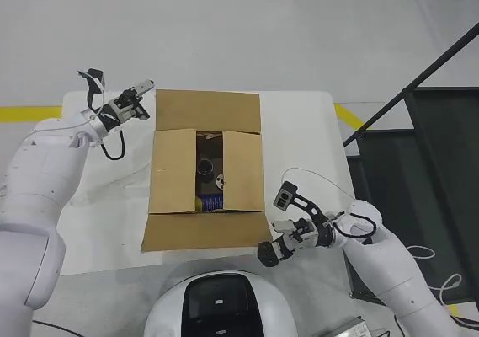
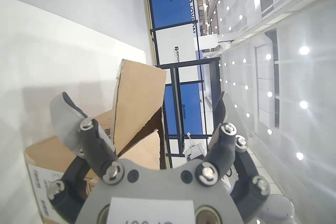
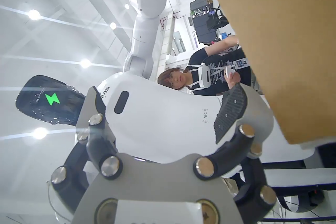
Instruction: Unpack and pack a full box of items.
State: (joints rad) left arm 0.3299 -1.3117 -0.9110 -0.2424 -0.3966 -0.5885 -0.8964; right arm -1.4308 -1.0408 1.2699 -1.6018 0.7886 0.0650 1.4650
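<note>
Left pincer [image 1: 141, 97], right pincer [image 1: 277, 224]; one four-flapped box [image 1: 172, 181].

Glossy white arms [image 1: 41, 168], black cables [image 1: 114, 152], grey left pincer [image 2: 143, 101] and right pincer [image 3: 131, 96] (silver screws [image 2: 207, 173])

Top view: camera high on robot, faces straight down on table [image 1: 300, 126], box [image 1: 208, 168] in centre, seen whole from far. Left wrist view: camera just behind left gripper [image 2: 143, 97], faces nearly level across table, box very near. Right wrist view: camera just behind right gripper [image 3: 131, 96], tilted slightly upward, box wall close beside. All three views share box.
</note>
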